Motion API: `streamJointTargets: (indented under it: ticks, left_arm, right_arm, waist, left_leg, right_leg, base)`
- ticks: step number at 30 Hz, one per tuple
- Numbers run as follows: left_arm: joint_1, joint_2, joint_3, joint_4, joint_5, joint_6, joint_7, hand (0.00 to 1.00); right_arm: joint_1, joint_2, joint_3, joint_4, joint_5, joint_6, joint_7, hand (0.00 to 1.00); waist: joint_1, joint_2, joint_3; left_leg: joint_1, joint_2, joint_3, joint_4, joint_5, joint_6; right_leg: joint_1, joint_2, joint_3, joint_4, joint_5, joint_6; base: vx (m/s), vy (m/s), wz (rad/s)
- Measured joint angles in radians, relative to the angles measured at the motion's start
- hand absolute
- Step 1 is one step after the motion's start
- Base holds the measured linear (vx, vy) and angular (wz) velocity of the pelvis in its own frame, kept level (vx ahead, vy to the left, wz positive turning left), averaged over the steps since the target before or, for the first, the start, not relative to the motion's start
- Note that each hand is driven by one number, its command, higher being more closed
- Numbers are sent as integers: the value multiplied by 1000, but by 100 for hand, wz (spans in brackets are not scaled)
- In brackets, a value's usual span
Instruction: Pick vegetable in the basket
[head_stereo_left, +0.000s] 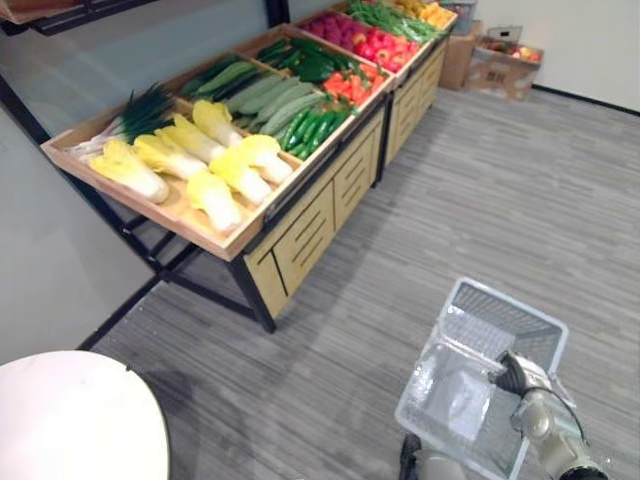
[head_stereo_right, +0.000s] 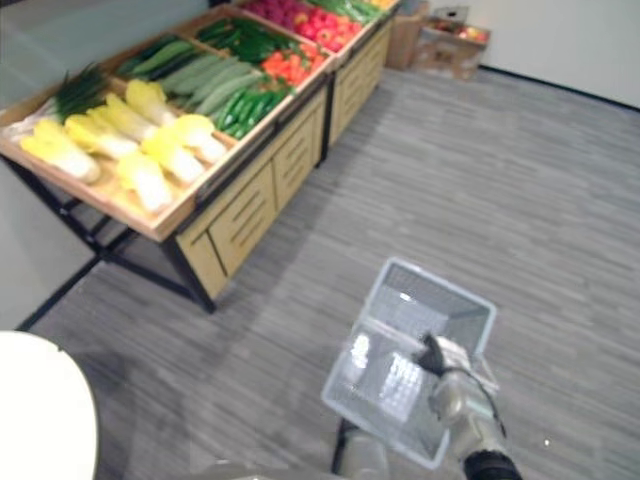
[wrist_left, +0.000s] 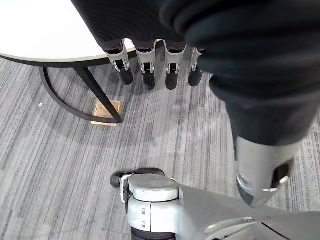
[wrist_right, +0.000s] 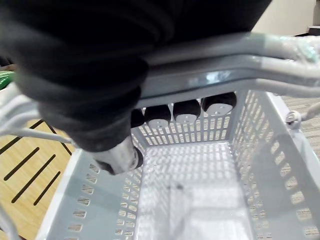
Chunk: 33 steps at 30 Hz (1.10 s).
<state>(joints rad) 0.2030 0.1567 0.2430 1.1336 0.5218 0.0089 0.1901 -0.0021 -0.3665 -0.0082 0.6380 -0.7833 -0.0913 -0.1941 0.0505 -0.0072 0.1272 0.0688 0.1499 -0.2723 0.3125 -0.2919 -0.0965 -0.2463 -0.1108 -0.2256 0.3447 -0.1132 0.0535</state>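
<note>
Right wrist view: the handle (wrist_right: 240, 65) of the empty basket (head_stereo_left: 470, 300) is clasped by the right hand (wrist_right: 186, 111), fingers curled. The left hand (wrist_left: 145, 70) is held straight-fingered. Cabbages (head_stereo_left: 235, 170), close together on the stand (head_stereo_left: 300, 240), are judged light and leafy; best gripped mid-body.

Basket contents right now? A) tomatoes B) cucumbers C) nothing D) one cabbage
C: the right wrist view shows the bare floor of the basket, with no vegetable in it, while the right robot hand curls round its handle.
</note>
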Motion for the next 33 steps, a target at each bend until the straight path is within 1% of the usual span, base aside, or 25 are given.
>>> streamJointTargets:
  ticks: [2, 3, 4, 5, 7, 8, 10, 11, 12, 13, 14, 15, 16, 19, 21, 22, 24, 25, 26, 27, 28, 29, 31, 32, 33]
  left_arm:
    - [-1, -1, 0, -1, -4, 1, 0, 0]
    - [-1, -1, 0, -2, -7, 2, 1, 0]
    - [-6, 0, -1, -4, -10, 2, 1, 0]
    - [-9, 0, -4, -4, -16, 2, 1, 0]
    - [-10, -2, -15, -3, -30, 2, 1, 0]
    - [-10, -3, -31, -8, -30, 3, 1, 0]
    - [-12, -3, -44, -17, -29, 3, 2, 0]
    - [-15, -4, -53, -18, -29, 3, 3, 0]
    - [-14, -9, -64, -18, -29, 3, 3, 0]
    - [-12, -11, -69, -13, -29, 6, 5, 0]
    - [-20, -5, -70, -10, -29, 8, 7, 0]
    - [-26, 9, -69, -22, -29, 3, 16, 0]
    - [-33, 18, -64, -21, -29, 4, 23, 0]
    - [-34, 23, -39, -9, -29, 10, 23, 0]
    - [-33, 24, -39, 3, -29, 14, 23, 0]
    - [-31, 24, -39, 13, -29, 14, 22, 0]
    - [-15, 22, -48, 23, -30, 16, 21, 0]
    - [-5, 33, -62, 18, -30, 15, 21, 0]
    - [-4, 55, -78, 17, -30, 15, 21, 0]
    - [-4, 67, -79, 16, -30, 15, 21, 0]
    - [-4, 89, -78, 11, -30, 16, 21, 0]
    - [-2, 103, -77, 9, -29, 17, 21, 0]
    - [-10, 121, -69, 4, -29, 15, 20, 0]
    - [-13, 118, -64, 2, -29, 15, 20, 0]
    - [-13, 108, -46, 0, -29, 14, 20, 0]
  right_arm:
    - [6, -1, -3, 20, 1, 4, 1, 100]
    - [8, -3, -3, 27, 1, 6, 1, 100]
    - [13, -11, -4, 38, 1, 12, 2, 100]
    - [29, -21, -9, 38, 1, 19, 0, 100]
    - [51, -32, -40, 38, 2, 24, -5, 100]
    - [56, -39, -66, 39, 9, 27, -7, 100]
    - [52, -44, -85, 38, 16, 29, -10, 100]
    - [54, -45, -93, 38, 17, 29, -10, 100]
    - [56, -54, -93, 38, 17, 31, -10, 100]
    - [50, -51, -91, 44, 16, 34, -11, 100]
    - [51, -41, -83, 44, 16, 36, -11, 100]
    - [42, -33, -52, 44, 16, 29, -12, 100]
    - [23, -23, -24, 45, 16, 24, -12, 100]
    - [-18, -3, 6, 45, 16, 14, -12, 100]
    - [-30, -2, 14, 42, 15, 12, -13, 100]
    - [-31, 0, 16, 43, 15, 17, -12, 100]
    - [-33, 9, 25, 45, 15, 19, -12, 100]
    - [-34, 21, 37, 44, 14, 19, -19, 100]
    - [-35, 24, 43, 36, 3, 14, -17, 100]
    - [-33, 25, 51, 37, -3, 14, -15, 100]
    - [-25, 37, 56, 38, -3, 16, -15, 100]
    - [-16, 58, 55, 38, -3, 17, -14, 100]
    - [-10, 70, 53, 38, -2, 17, -14, 100]
    - [-10, 70, 53, 39, -2, 18, -14, 100]
    - [-10, 70, 51, 39, -2, 21, -14, 100]
  waist:
    - [-9, 3, 0]
    - [-9, 3, 1]
    - [-10, -11, 10]
    - [-2, -39, 25]
    - [-4, -38, 24]
    - [-9, -28, 23]
    - [-16, -13, 23]
    - [-19, -2, 20]
    - [-16, 27, 18]
    - [-10, 61, 7]
    - [-13, 43, 10]
    - [-10, 12, 17]
    - [8, -9, 19]
    - [38, -32, 22]
    - [40, -40, 24]
    - [44, -60, 27]
    - [43, -64, 27]
    - [37, -62, 26]
    - [35, -67, 29]
    - [36, -64, 27]
    - [34, -70, 38]
    - [31, -85, 31]
    - [27, -97, 32]
    - [24, -96, 32]
    - [15, -95, 32]
  left_leg:
    - [-114, -2, -17, 205, 55, -57]
    - [-142, -6, -12, 258, 87, -68]
    - [-190, -8, 23, 356, 184, -90]
    - [-232, 25, 144, 417, 214, -63]
    - [-270, 103, 316, 418, 179, 1]
    - [-299, 146, 420, 344, 172, 14]
    - [-326, 146, 453, 188, 176, 8]
    - [-324, 119, 452, 47, 210, -12]
    - [-299, 92, 451, -126, 333, -10]
    - [-262, 79, 459, -222, 384, -11]
    - [-255, 56, 457, -238, 395, 2]
    - [-256, 27, 457, -243, 390, 5]
    - [-256, 11, 470, -240, 381, 12]
    - [-225, -10, 508, -228, 351, 20]
    - [-206, -33, 519, -226, 321, 15]
    - [-187, -59, 526, -241, 299, 13]
    - [-149, -71, 538, -281, 290, 15]
    - [-129, -69, 541, -307, 290, 15]
    - [-93, -63, 533, -332, 291, 17]
    - [-75, -59, 530, -338, 291, 17]
    - [-46, -46, 509, -342, 290, 21]
    - [-41, -34, 498, -333, 284, 40]
    - [-39, -20, 478, -324, 277, 49]
    - [-40, -17, 473, -325, 275, 49]
    - [-45, -17, 459, -324, 271, 50]
  right_leg:
    - [57, 1, -73, -24, -12, -15]
    - [82, -1, -93, -35, -15, -19]
    - [148, -17, -131, -81, -15, -22]
    - [211, -40, -174, -125, -14, -23]
    - [272, -52, -237, -163, -14, -21]
    - [311, -56, -287, -201, -10, -14]
    - [327, -59, -329, -225, -1, 0]
    - [330, -63, -349, -233, 4, 9]
    - [342, -56, -363, -246, 10, 32]
    - [360, -43, -359, -263, 11, 69]
    - [367, -58, -357, -273, 18, 76]
    - [375, -78, -329, -297, 22, 85]
    - [374, -92, -313, -314, 32, 101]
    - [371, -126, -265, -303, 40, 114]
    - [360, -160, -244, -251, 13, 127]
    - [335, -200, -221, -186, -15, 131]
    - [249, -242, -152, -8, -16, 106]
    - [168, -249, -103, 133, 26, 36]
    - [115, -249, -74, 236, 88, -40]
    - [101, -249, -58, 275, 123, -47]
    - [74, -249, -33, 343, 182, -34]
    - [75, -237, -40, 352, 137, -13]
    - [76, -198, -60, 280, 63, 3]
    - [76, -185, -70, 237, 54, 7]
    - [75, -163, -70, 129, 57, 11]
  base:
    - [290, -241, 77]
    - [300, -220, 92]
    - [279, -190, 99]
    - [265, -181, 103]
    - [201, -123, 101]
    - [190, -61, 106]
    - [197, 62, 77]
    - [305, 265, 60]
    - [328, 368, 51]
    - [288, 343, 42]
    - [220, 282, 37]
    - [151, 210, 23]
    - [124, 194, 0]
    - [48, 110, -34]
    - [38, 133, -27]
    - [60, 170, -38]
    - [33, 165, -50]
    - [20, 169, -36]
    - [38, 157, -25]
    - [76, 80, -9]
    - [65, 12, 17]
    - [64, -14, 23]
    - [74, -39, 28]
    - [83, -48, 28]
    - [123, -85, 30]
